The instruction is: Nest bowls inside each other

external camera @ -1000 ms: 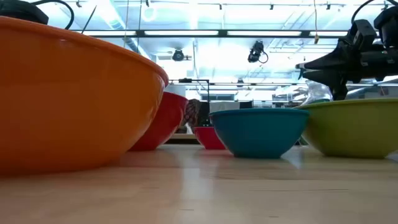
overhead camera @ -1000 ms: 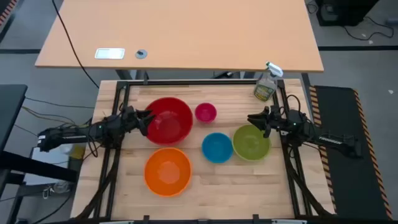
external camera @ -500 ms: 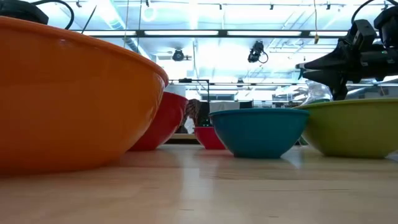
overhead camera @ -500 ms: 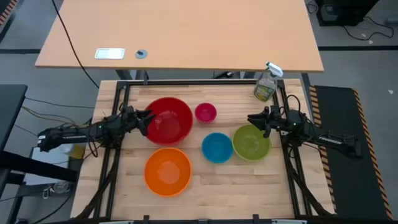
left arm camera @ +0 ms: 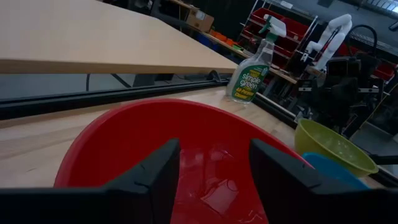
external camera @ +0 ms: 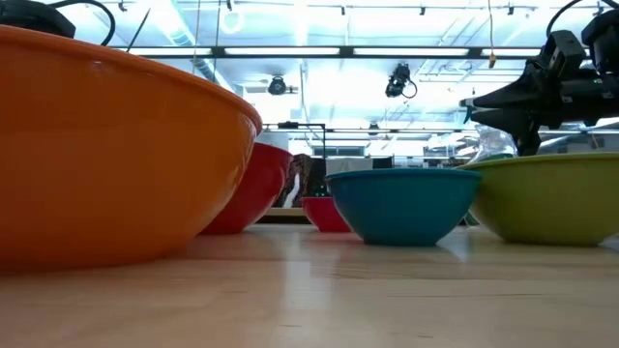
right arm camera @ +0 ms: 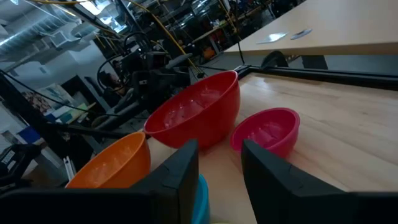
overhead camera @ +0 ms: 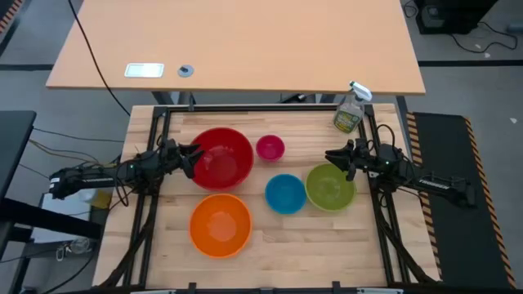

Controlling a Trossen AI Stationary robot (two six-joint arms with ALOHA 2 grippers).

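All five bowls sit upright, mouths up and empty, none nested: red bowl (overhead camera: pixel 221 158) back left, orange bowl (overhead camera: pixel 220 224) in front of it, small magenta bowl (overhead camera: pixel 270 148), blue bowl (overhead camera: pixel 285 193) touching the lime green bowl (overhead camera: pixel 330 186). The left gripper (overhead camera: pixel 189 154) hangs at the red bowl's left rim, fingers parted, holding nothing. The right gripper (overhead camera: pixel 337 156) hovers above the green bowl's far rim, likewise parted and empty.

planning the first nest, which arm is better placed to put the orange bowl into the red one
Left. Its end effector sits at the red bowl, with the orange bowl on its side; the right end effector is over by the green bowl.
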